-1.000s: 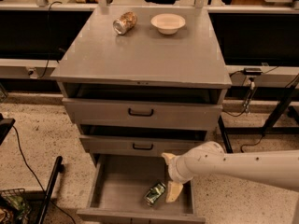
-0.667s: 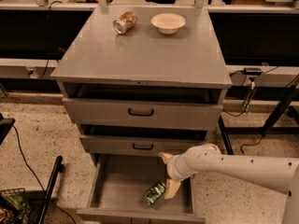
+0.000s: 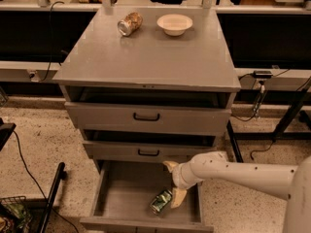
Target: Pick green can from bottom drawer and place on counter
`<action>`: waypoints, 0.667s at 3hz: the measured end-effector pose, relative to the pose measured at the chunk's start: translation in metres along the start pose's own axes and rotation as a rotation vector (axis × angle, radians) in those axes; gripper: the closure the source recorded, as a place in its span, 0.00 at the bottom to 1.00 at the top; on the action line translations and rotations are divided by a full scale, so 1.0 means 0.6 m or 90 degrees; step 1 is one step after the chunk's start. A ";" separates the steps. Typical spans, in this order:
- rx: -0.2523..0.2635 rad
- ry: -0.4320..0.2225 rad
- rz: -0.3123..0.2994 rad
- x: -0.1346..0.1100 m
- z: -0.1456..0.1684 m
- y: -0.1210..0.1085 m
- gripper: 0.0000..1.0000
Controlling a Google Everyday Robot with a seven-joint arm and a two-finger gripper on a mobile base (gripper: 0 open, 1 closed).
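Green can (image 3: 161, 201) is lying on its side in the bottom drawer (image 3: 116, 198), just left of the nearer finger, can't tell if touching. Fingers (image 3: 178, 197) are spread wide open down in the drawer, gripping nothing. Way above them on the table (image 3: 146, 57) sit a brown can (image 3: 129, 23) and a bowl (image 3: 174, 23).

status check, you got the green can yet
Gripper open, down in bottom drawer. Green can lying on drawer floor right beside it, not gripped. Nothing in the way.
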State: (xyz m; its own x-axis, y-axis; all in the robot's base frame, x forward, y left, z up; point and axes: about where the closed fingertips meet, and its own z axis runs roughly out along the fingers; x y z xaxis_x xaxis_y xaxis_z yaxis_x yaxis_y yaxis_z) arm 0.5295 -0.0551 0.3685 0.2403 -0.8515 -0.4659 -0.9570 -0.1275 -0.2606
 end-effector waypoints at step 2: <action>-0.171 0.056 -0.139 0.065 0.113 0.057 0.00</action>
State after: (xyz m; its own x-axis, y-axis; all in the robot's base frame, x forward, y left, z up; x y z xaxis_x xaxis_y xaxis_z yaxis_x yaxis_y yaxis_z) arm 0.5168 -0.0580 0.2841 0.4403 -0.8283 -0.3466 -0.8959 -0.4306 -0.1090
